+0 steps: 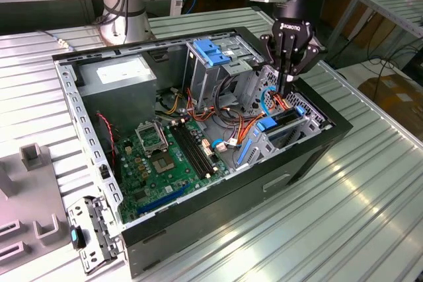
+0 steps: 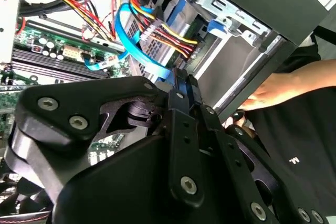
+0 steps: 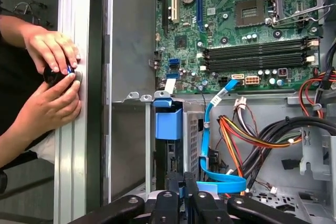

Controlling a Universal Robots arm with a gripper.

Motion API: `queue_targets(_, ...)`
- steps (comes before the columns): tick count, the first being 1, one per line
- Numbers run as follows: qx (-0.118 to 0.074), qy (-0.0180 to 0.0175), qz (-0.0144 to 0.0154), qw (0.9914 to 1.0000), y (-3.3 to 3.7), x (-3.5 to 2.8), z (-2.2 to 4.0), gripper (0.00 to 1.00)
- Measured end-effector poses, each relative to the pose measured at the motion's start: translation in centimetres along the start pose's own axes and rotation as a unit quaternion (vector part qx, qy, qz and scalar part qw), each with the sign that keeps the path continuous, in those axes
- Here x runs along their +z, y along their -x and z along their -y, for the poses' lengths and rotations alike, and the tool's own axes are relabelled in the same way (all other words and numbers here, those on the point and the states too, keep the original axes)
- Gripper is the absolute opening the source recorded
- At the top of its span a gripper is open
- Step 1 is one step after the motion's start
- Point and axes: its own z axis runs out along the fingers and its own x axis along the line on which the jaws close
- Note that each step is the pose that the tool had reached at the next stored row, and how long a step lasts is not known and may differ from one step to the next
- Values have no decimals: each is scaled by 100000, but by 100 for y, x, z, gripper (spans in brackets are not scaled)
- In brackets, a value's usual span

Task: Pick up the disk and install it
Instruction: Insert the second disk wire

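Observation:
The disk (image 1: pixel 285 119) sits in the low drive cage at the exterior view's right end of the open computer case (image 1: pixel 330 130), its blue carrier rail (image 1: pixel 271 123) showing along its edge. In the first wrist view its blue handle (image 3: pixel 168 124) lies just beyond my fingertips. My gripper (image 1: pixel 285 87) hangs straight above the disk, fingers pressed together with something thin between them. In the second wrist view my gripper (image 2: pixel 181 80) points at the cage where a blue data cable (image 2: pixel 128 40) and coloured power wires plug in.
The tall grey drive cage with its blue bracket (image 1: pixel 213 51) stands in the middle of the case, and the motherboard (image 1: pixel 165 156) lies beside it. A person's hands (image 3: pixel 50 77) hold a small dark object on the table edge just outside the case wall.

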Motion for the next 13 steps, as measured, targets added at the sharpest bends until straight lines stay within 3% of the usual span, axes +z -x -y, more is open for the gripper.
queue_targets(1,-23,4,278,100000,-34,20,-5,16)
queue_targets(2,-63,2,784,99997,-53,29,-6,16)
queue_targets(4,-194,24,2656,99965,-84,44,-7,16)
queue_targets(5,-281,42,3977,99920,-104,52,-8,16)
queue_targets(6,-347,55,4958,99876,-118,59,-10,16)
queue_targets(7,-411,65,5869,99827,-133,66,-11,16)
queue_targets(8,-450,69,6459,99790,-151,75,-13,16)
queue_targets(10,-490,53,7228,99737,-196,98,-17,16)
queue_targets(13,-497,-105,7672,99704,-268,133,-24,16)
